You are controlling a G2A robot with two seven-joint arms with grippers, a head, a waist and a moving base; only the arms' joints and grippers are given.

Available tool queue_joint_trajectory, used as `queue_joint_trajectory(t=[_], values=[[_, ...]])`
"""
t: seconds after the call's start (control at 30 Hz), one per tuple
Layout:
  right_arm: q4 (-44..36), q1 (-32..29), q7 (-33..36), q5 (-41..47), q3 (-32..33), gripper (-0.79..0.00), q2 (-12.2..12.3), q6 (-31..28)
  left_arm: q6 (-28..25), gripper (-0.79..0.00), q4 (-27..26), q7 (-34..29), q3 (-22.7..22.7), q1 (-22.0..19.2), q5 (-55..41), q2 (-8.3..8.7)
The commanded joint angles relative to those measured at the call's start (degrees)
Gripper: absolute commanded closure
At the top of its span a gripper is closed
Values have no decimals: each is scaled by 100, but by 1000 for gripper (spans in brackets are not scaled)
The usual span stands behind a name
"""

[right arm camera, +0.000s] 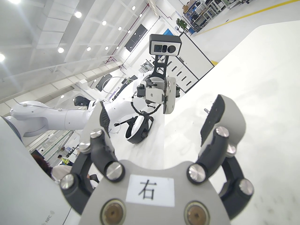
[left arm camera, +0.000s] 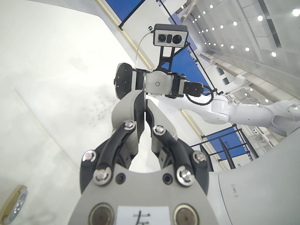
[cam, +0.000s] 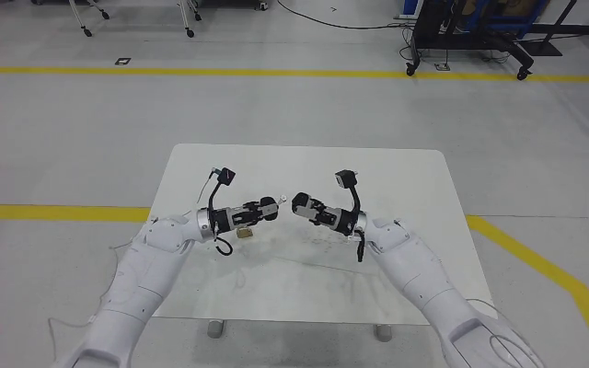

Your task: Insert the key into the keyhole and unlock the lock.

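Observation:
A brass padlock [cam: 245,234] with a steel shackle lies on the white table [cam: 386,175], under my left forearm; its edge shows in the left wrist view [left arm camera: 14,202]. My left gripper [cam: 274,203] hangs above the table's middle. Its fingers [left arm camera: 140,108] are shut on a thin metal blade [left arm camera: 145,92], seen edge-on, which looks like the key. My right gripper [cam: 298,204] faces it a short way off. It is open [right arm camera: 160,104], with nothing between its fingers.
A small thin metal piece [right arm camera: 206,110] is held in my left gripper, near my right gripper's fingertip. The table top has faint scuff marks [left arm camera: 100,111]. Floor with yellow lines surrounds the table.

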Motion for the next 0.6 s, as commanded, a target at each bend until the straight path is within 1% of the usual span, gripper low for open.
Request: queue_joint_trajectory(t=[0.0,0.07,0.13,0.23,0.33,0.4,0.43,0.5,0.57], values=[[-92,14,17,-363,6,-785,31,156,233,0,-94,-197,-14,21,104,38],[-128,108,304,-927,35,-785,113,287,400,0,-134,-555,-38,34,-21,79],[-191,146,380,-1535,155,-785,214,503,504,0,-147,-972,-66,16,-236,116],[-467,8,584,-1772,301,-785,338,589,889,0,-310,-1473,78,-15,-560,153],[-732,-133,1027,-1527,360,-785,433,602,1186,0,-478,-1770,303,-64,-694,204],[-857,-193,1263,-1166,330,-705,476,757,1293,0,-572,-1878,469,-106,-674,247],[-949,-227,1365,-906,252,-616,489,858,1295,0,-591,-1879,536,-121,-656,270],[-1081,-206,1596,-509,72,-474,541,1089,1258,0,-580,-1843,658,-163,-570,314],[-1141,-172,1764,-173,-93,-403,603,1257,1206,0,-562,-1790,791,-202,-512,348]])
